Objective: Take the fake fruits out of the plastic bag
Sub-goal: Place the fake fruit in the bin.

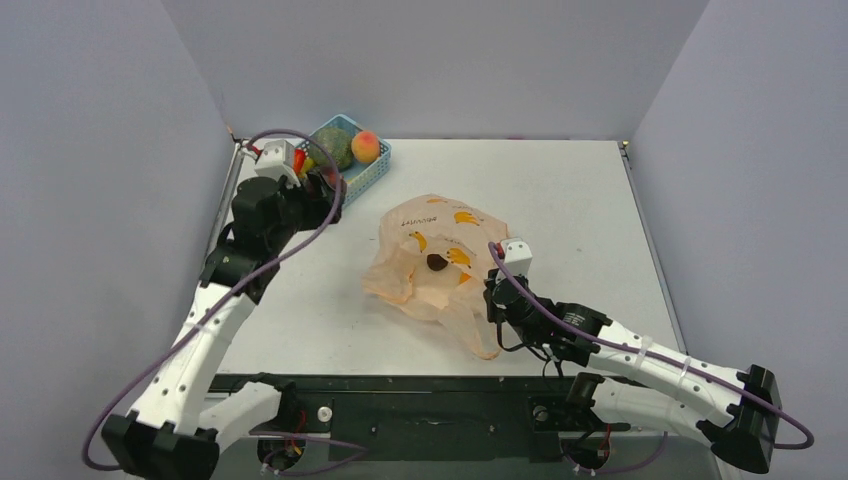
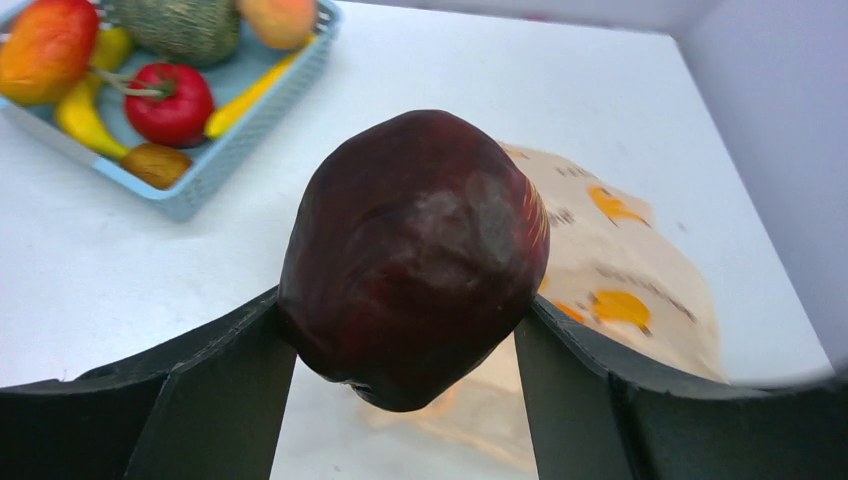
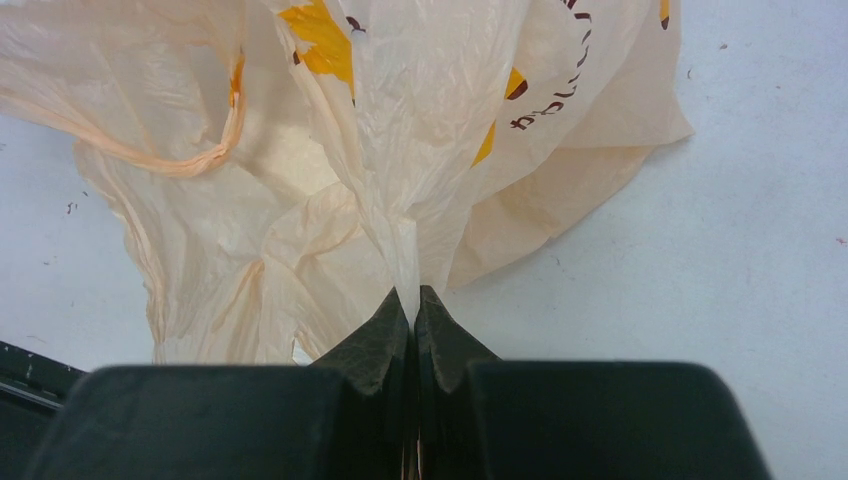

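Upper left in the top view, the left fingers [image 1: 325,188] pinch a maroon fruit [image 2: 415,250] by its sides, just beside the basket [image 2: 225,160] and well apart from the bag [image 1: 400,272]. At frame centre that bag lies slumped on the table [image 1: 560,200], and the right fingers [image 3: 415,305] are pressed together on a fold of its film at its lower right edge. The job looks partway done: one fruit is out and not yet set down, while a dark fruit [image 1: 437,262] shows at the bag's middle, inside it as far as I can tell. Whether more hide under the folds cannot be seen. The bag's long axis runs from upper middle toward lower right, a loop handle [image 1: 487,345] trailing toward the bottom of the frame. The held fruit is taller than wide in the left wrist view, its long axis near upright and slightly tilted
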Motion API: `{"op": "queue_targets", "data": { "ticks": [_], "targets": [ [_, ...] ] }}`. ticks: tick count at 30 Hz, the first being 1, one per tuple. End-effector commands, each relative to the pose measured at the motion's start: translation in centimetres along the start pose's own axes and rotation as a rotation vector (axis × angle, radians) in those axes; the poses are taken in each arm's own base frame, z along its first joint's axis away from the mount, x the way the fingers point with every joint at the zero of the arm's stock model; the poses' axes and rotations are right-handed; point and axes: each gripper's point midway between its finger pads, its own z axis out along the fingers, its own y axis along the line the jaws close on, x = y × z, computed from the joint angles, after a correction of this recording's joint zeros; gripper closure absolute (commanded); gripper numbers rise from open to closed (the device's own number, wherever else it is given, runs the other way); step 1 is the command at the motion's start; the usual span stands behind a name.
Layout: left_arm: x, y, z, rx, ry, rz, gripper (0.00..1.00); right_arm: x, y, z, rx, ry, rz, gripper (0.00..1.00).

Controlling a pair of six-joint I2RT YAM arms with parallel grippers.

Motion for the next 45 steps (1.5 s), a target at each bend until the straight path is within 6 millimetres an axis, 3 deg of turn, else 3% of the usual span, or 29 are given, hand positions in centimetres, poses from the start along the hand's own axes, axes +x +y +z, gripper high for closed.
{"op": "queue_targets", "data": {
  "ticks": [1,4,5,7,8,9,10,11,12,13,16,21,24,28,31,33,34,35,36,37,38,39,40,41,42,43,45],
  "targets": [
    [-2.5,4.4,6.0,-0.003,-0.093,-0.162,0.76,-1.6,0.4,-0.6,-0.036,-0.053,0.019,1.0],
    [-2.1,9.1,11.3,-0.082,-0.112,-0.225,0.77,-1.6,0.3,-0.7,-0.048,-0.057,0.023,1.0],
    [-2.4,9.8,12.2,-0.096,-0.118,-0.232,0.77,-1.5,0.3,-0.8,-0.052,-0.056,0.024,1.0],
    [-0.3,12.3,15.9,-0.157,-0.059,-0.245,0.76,-1.3,0.3,-0.8,-0.06,-0.049,0.023,1.0],
    [-1.1,12.5,16.7,-0.157,-0.066,-0.24,0.75,-1.2,0.4,-0.8,-0.064,-0.045,0.021,1.0],
    [0.5,13.4,18.3,-0.179,-0.022,-0.239,0.75,-1.1,0.4,-0.8,-0.067,-0.045,0.024,1.0],
    [-0.1,13.5,19.0,-0.182,-0.025,-0.231,0.74,-1.0,0.3,-0.7,-0.069,-0.04,0.024,1.0],
    [1.3,14.3,20.1,-0.196,0.015,-0.223,0.72,-1.0,0.3,-0.7,-0.07,-0.041,0.027,1.0],
    [0.8,14.3,20.6,-0.202,0.016,-0.216,0.71,-1.0,0.3,-0.7,-0.073,-0.04,0.025,1.0],
    [1.7,14.9,21.3,-0.217,0.042,-0.207,0.69,-0.9,0.3,-0.6,-0.072,-0.038,0.025,1.0],
    [2.7,16.2,21.5,-0.276,0.078,-0.179,0.61,-1.0,0.1,-0.5,-0.071,-0.037,0.02,1.0],
    [3.8,17.3,21.8,-0.307,0.124,-0.125,0.29,-1.2,-0.1,-0.4,-0.069,-0.036,0.025,1.0],
    [4.3,17.4,21.6,-0.322,0.165,-0.127,0.16,-1.4,0.0,-0.4,-0.076,-0.038,0.03,1.0],
    [3.5,17.2,20.8,-0.334,0.151,-0.125,0.05,-1.6,0.2,-0.7,-0.089,-0.038,0.043,1.0],
    [2.7,17.5,20.0,-0.365,0.16,-0.115,0.04,-1.7,0.4,-0.8,-0.099,-0.038,0.055,1.0],
    [2.0,16.8,19.1,-0.359,0.148,-0.112,0.04,-1.7,0.4,-0.8,-0.096,-0.035,0.056,1.0],
    [0.8,15.8,18.3,-0.337,0.115,-0.112,0.04,-1.7,0.3,-0.8,-0.09,-0.034,0.055,1.0],
    [1.1,15.3,17.9,-0.321,0.122,-0.113,0.04,-1.6,0.1,-0.9,-0.083,-0.03,0.051,1.0],
    [0.0,13.9,16.8,-0.292,0.093,-0.111,0.04,-1.5,-0.1,-0.9,-0.075,-0.029,0.05,1.0],
    [0.5,13.2,16.2,-0.27,0.104,-0.112,0.04,-1.4,-0.3,-1.0,-0.066,-0.021,0.044,1.0],
    [-0.2,11.4,15.1,-0.226,0.084,-0.11,0.04,-1.4,-0.5,-1.0,-0.056,-0.019,0.04,1.0],
    [0.8,10.4,14.4,-0.183,0.109,-0.115,0.04,-1.3,-0.8,-1.2,-0.046,-0.009,0.035,1.0],
    [0.0,8.4,12.9,-0.133,0.089,-0.111,0.04,-0.9,-1.2,-1.3,-0.031,0.003,0.029,1.0],
    [1.5,7.5,12.1,-0.096,0.12,-0.119,0.04,-0.8,-1.5,-1.6,-0.021,0.01,0.032,1.0],
    [0.9,5.3,10.3,-0.039,0.096,-0.109,0.04,-0.6,-1.8,-1.7,-0.007,0.015,0.036,1.0],
    [2.8,4.3,9.4,0.001,0.135,-0.116,0.05,-0.2,-2.2,-2.2,0.008,0.038,0.045,1.0],
    [4.6,0.8,6.7,0.118,0.156,-0.107,0.05,0.6,-2.7,-2.7,0.028,0.071,0.074,1.0]
  ]
}}
